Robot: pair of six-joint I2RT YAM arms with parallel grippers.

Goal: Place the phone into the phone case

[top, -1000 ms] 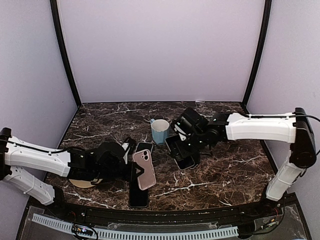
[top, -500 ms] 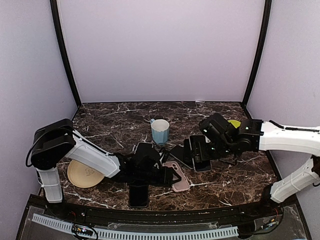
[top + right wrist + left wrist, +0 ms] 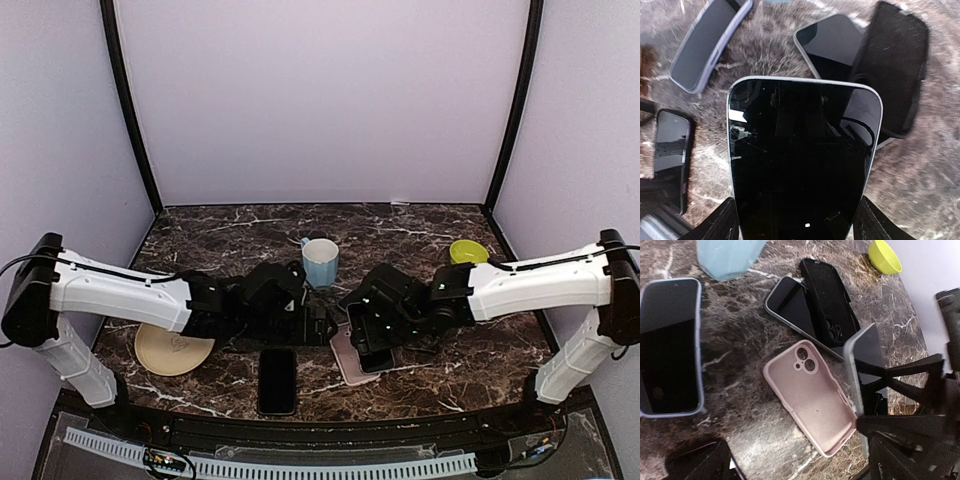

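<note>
The right gripper (image 3: pixel 373 336) has its fingers clamped across the width of the phone (image 3: pixel 802 160), holding it tilted on edge just beside the near end of the pink case (image 3: pixel 810 395), which lies open side up and loose on the marble table (image 3: pixel 450 350). Nothing pins that case, so I'd worry that a corner-first push will skid or flip it, or that the phone will ride up on the lip instead of seating. The black case (image 3: pixel 827 305) close behind could get knocked too. The left gripper (image 3: pixel 305 322) is wide open. Half a second ago it reached over the pink case; now it has drawn back, and the right arm has swung the phone in from the right.
</note>
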